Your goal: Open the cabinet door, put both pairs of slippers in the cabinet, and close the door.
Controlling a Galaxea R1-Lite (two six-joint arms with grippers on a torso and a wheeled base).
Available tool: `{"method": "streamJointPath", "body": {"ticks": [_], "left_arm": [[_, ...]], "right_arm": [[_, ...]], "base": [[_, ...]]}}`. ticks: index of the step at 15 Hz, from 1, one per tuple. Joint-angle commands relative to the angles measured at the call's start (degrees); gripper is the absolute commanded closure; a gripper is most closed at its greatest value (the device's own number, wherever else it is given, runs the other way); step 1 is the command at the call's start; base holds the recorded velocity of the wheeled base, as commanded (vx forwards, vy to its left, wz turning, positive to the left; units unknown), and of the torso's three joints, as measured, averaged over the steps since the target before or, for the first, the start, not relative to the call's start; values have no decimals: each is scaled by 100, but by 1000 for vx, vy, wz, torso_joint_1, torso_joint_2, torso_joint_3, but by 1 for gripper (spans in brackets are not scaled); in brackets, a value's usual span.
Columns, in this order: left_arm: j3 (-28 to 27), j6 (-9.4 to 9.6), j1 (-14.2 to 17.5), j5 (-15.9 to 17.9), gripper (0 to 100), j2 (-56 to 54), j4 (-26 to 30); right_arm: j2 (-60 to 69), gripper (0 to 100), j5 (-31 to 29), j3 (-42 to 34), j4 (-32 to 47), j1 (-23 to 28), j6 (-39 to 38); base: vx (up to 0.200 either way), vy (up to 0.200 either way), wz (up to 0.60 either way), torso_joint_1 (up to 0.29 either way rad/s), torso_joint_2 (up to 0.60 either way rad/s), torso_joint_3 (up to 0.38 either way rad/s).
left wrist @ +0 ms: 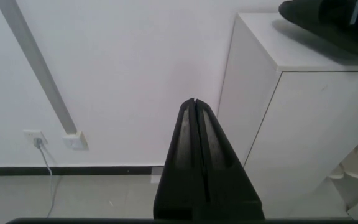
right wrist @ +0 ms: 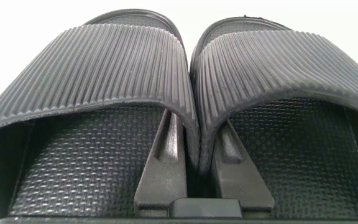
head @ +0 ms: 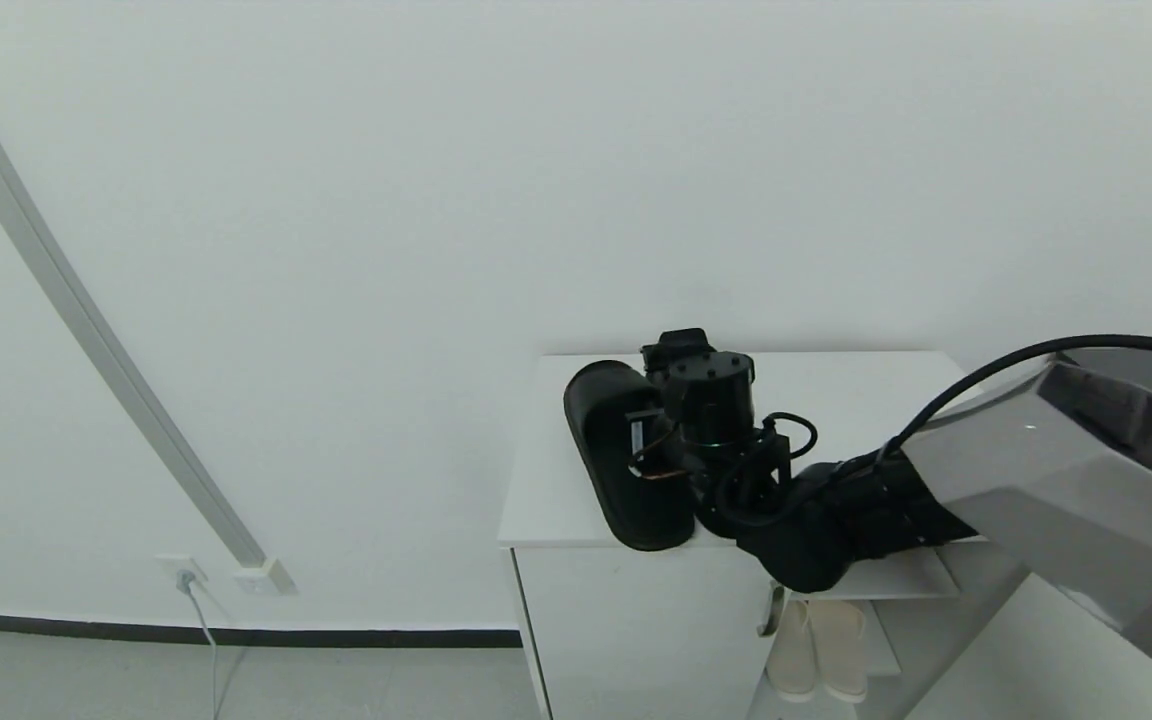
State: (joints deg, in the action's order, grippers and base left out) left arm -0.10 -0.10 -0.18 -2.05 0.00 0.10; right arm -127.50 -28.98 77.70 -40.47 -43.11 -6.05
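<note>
Black slippers [head: 626, 465]: you have the pair side by side on top of the cabinet [head: 556, 500], at its front edge, lower centre of the head frame. The soles are tipped up, not lying flat. The right gripper [right wrist: 196, 155] is clenched on them, one of its fingers [right wrist: 166, 162] pushed in under each ribbed strap [right wrist: 104, 68], so the two inner side walls are squeezed together between the jaws. Judgement on handling: moulded foam or rubber, so light, soft and bendy. The dimpled footbeds and ribbing should not be slippery. A pinch on thin, yielding walls may let the pair sag or swing (toes heavier than heels, probably), so keep the hold deep and low, where strap meets sole. Below, in the lower right of the head frame, the cabinet's right compartment stands open with pale slippers [head: 816, 650] on a shelf [head: 921, 580] inside. That pair appears to be stowed, with the black pair and the door closing left to do. The left gripper [left wrist: 194, 106] sits lower centre in the left wrist frame, off the cabinet's side, fingers pressed together on nothing.
</note>
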Motion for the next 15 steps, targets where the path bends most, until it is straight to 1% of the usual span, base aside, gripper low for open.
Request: {"method": "streamJointPath", "body": {"ticks": [1, 4, 6, 8, 10, 15], "left_arm": [[1, 1, 1, -6, 100, 9, -1], [1, 19, 1, -6, 100, 9, -1], [1, 19, 1, -6, 100, 9, -1], [1, 19, 1, -6, 100, 0, -1], [1, 10, 1, -6, 100, 9, -1], [1, 1, 1, -6, 100, 0, -1]], "right_arm": [[1307, 100, 252, -1196, -31, -119, -2], [2397, 100, 727, -2558, -101, -251, -11], [2924, 100, 832, -3156, -110, -339, -28], [3293, 100, 885, -3525, -101, -462, -37], [3390, 100, 885, -3683, -101, -585, -55], [3302, 100, 876, -3727, -101, -629, -55]], "base": [[0, 0, 0, 0, 0, 0], [0, 0, 0, 0, 0, 0], [0, 0, 0, 0, 0, 0], [0, 0, 0, 0, 0, 0], [0, 0, 0, 0, 0, 0], [0, 0, 0, 0, 0, 0]]}}
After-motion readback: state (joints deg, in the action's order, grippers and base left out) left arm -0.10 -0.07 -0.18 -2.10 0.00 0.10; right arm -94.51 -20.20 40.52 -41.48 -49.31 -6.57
